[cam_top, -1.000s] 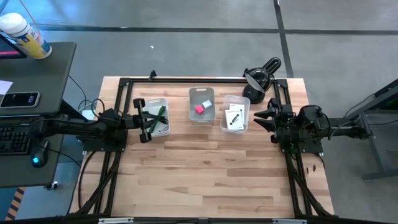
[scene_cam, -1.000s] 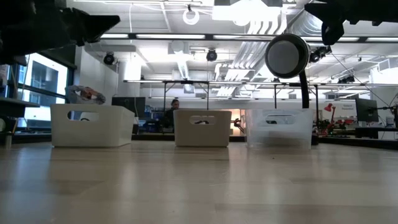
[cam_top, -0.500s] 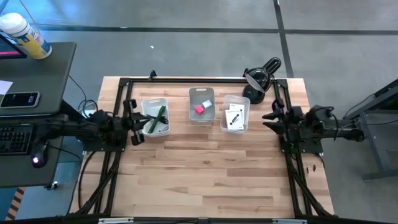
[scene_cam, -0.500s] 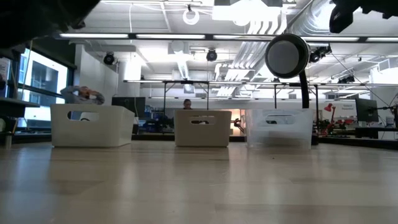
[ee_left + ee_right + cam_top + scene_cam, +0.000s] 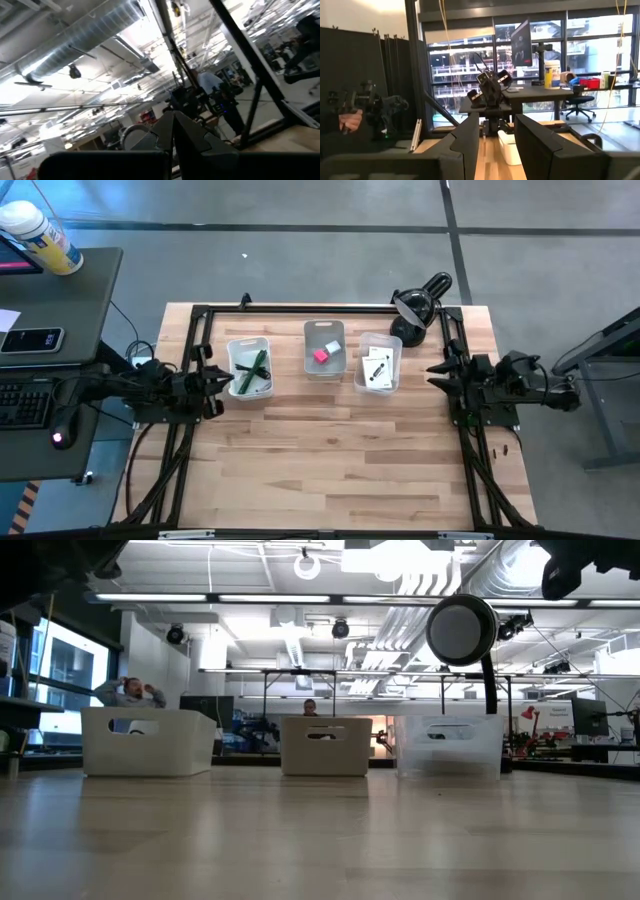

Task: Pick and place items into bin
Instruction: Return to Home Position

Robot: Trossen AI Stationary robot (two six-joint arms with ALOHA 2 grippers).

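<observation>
From above, the left gripper [image 5: 222,378] sits at the left edge of the counter [image 5: 330,460], just beside the left bin [image 5: 236,352]. The right gripper [image 5: 436,372] sits at the right edge, near the clear bin [image 5: 393,350]. Neither is over a bin, which fits arms parking because nothing remains to carry; no loose item shows on the boards. A bundle of thin dark green strips [image 5: 258,363] and a black cable [image 5: 245,380] lie in the left bin. A pink block [image 5: 321,356] and a white cube [image 5: 333,347] lie touching in the middle bin [image 5: 312,330]. White cards [image 5: 378,370] with black print lie flat in the clear bin. The lamp [image 5: 415,308] stands at the far right corner, apart from all of it.

From counter height, the three bins stand in a row at the far side. Their walls hide what is inside, so the items cannot be checked here. The arms show only as dark shapes in the top corners, well above the boards.

In the left wrist view, the left gripper [image 5: 172,119] has its fingers pressed together on nothing.

In the right wrist view, the right gripper [image 5: 496,120] has its fingers spread, with an empty gap between them. It looks level across the counter toward the other arm, which suits a rest pose rather than a reach.
</observation>
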